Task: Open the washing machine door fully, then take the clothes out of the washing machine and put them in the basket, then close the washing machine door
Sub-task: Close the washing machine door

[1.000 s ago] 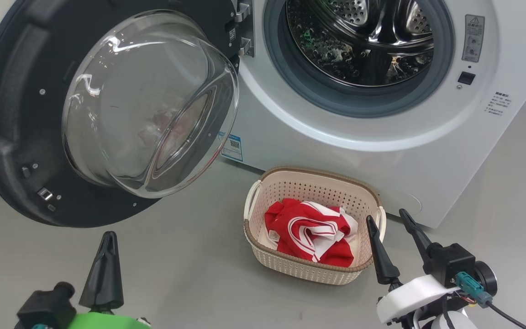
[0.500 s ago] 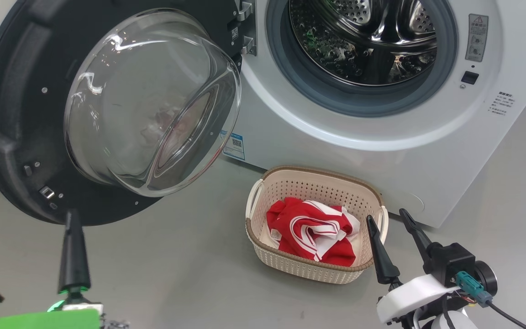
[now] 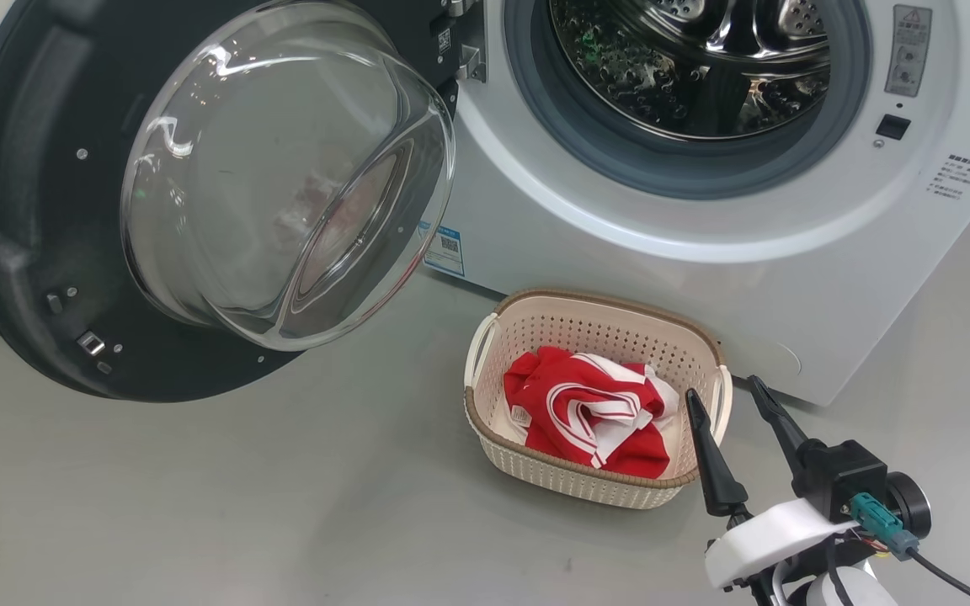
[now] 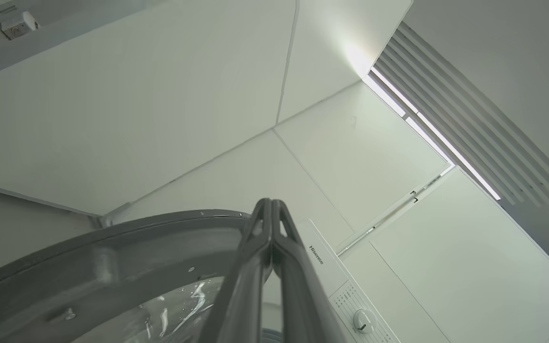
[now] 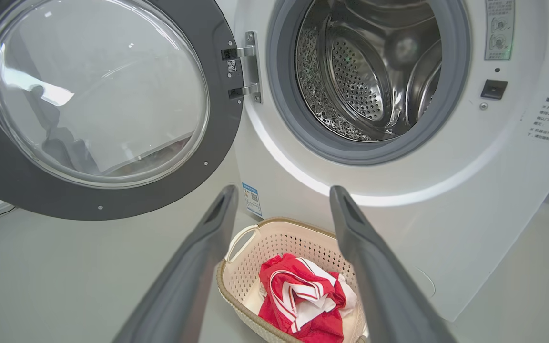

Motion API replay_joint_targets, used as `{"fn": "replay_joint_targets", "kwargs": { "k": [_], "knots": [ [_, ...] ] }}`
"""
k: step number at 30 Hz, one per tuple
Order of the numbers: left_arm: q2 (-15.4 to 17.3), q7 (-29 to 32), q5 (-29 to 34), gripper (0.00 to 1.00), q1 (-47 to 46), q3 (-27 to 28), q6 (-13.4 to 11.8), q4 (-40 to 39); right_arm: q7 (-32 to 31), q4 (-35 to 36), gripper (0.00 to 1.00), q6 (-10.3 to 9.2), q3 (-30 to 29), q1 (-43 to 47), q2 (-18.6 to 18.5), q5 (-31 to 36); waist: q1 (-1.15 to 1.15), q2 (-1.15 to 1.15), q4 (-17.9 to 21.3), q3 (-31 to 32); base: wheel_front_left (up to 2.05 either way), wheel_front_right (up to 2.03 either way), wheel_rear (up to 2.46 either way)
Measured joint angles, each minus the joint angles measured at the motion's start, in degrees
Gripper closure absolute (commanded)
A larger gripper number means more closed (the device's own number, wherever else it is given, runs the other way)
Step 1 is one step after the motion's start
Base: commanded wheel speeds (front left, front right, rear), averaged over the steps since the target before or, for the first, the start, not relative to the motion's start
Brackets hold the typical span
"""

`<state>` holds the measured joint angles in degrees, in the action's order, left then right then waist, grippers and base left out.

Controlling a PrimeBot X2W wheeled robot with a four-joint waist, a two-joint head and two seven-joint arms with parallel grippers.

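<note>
My right hand (image 3: 722, 389) sits at 5 o'clock in the head view, its two dark fingers spread wide with nothing between them. The tips point toward 11 o'clock, and the inner finger crosses in front of the basket (image 3: 603, 296) at its 3 o'clock end; I cannot tell whether they touch. The basket stands on the grey floor (image 3: 283, 488), close in front of the washing machine (image 3: 704, 278). The clothes (image 3: 586, 408) lie bunched inside it, red with white stripes, below the rim.

My left hand (image 4: 270, 206) shows on its own wrist camera, both fingers pressed together to the tip and gripping nothing. They point up past the curved rim of the washing machine door (image 4: 112, 243), with the washer's control knob (image 4: 364, 321) at 5 o'clock in that view.

In the head view the door hangs wide open at 9 o'clock, its glass bowl (image 3: 283, 177) bulging toward me. The steel drum (image 3: 687, 67) shows at 1 o'clock, ringed by the grey seal (image 3: 527, 101). A blue label (image 3: 445, 248) sits on the washer's front between door and basket.
</note>
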<state>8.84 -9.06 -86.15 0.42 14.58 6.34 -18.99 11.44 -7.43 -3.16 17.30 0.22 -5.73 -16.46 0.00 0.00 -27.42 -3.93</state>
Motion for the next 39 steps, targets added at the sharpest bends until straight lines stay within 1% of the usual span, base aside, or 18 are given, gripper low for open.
{"fn": "replay_joint_targets", "kwargs": {
  "k": [2,4,8,11,17,21,22,26,29,34,39],
  "knots": [
    [2.67,1.21,-1.87,1.00,-1.12,2.58,-0.01,0.78,-0.40,0.26,0.00,0.05,0.32,-0.13,-0.20,0.43,0.00,0.00,-0.04,-0.50,0.00,0.00,0.00],
    [5.55,2.82,-2.37,1.00,-1.59,4.20,-0.43,2.24,-0.65,0.53,0.00,0.07,0.66,-0.38,-0.30,0.66,0.00,0.00,0.09,-1.00,0.00,0.00,0.00],
    [8.54,5.66,-6.27,1.00,-3.73,6.35,-1.92,5.69,-0.82,1.03,0.00,0.07,0.73,-1.08,-0.64,1.21,0.00,0.00,0.61,-1.90,0.00,0.00,0.00],
    [10.55,7.90,-9.36,1.00,-5.77,7.81,-3.48,8.76,-1.08,1.42,0.00,0.07,0.78,-1.27,-0.78,1.49,0.00,0.00,1.04,-2.56,0.00,0.00,0.00],
    [14.99,11.91,-12.78,1.00,-8.24,9.98,-8.24,16.31,-1.64,2.33,0.00,0.55,1.31,-2.55,-1.14,2.00,0.00,0.00,2.03,-4.06,0.00,0.00,0.00],
    [16.45,14.47,-15.67,1.00,-11.00,10.14,-10.47,20.26,-2.14,2.77,0.00,0.57,1.33,-3.38,-1.63,2.08,0.00,0.00,2.76,-5.18,0.00,0.00,0.00],
    [16.45,14.47,-15.67,1.00,-11.00,10.14,-10.47,20.26,-2.14,2.77,0.00,0.57,1.33,-3.38,-1.63,2.08,0.00,0.00,2.76,-5.18,0.00,0.00,0.00],
    [17.85,17.04,-17.47,1.00,-12.17,10.32,-11.80,24.16,-2.59,3.07,0.00,0.74,1.41,-3.93,-1.86,2.27,0.00,0.00,3.66,-6.16,0.00,0.00,0.00],
    [18.30,18.83,-19.47,1.00,-12.33,10.34,-12.12,26.87,-2.64,3.31,0.00,0.74,1.37,-4.51,-1.94,2.43,0.00,0.00,4.41,-6.81,0.00,0.00,0.00],
    [19.73,21.39,-19.67,1.00,-12.65,9.21,-12.40,30.12,-2.97,3.79,0.00,0.74,1.26,-4.73,-2.26,2.43,0.00,0.00,5.48,-7.92,0.00,0.00,0.00],
    [20.38,23.12,-19.64,1.00,-14.12,7.22,-12.58,32.25,-3.16,4.08,0.00,0.76,1.16,-5.58,-2.87,2.52,0.00,0.00,6.25,-9.14,0.00,0.00,0.00]
  ]
}}
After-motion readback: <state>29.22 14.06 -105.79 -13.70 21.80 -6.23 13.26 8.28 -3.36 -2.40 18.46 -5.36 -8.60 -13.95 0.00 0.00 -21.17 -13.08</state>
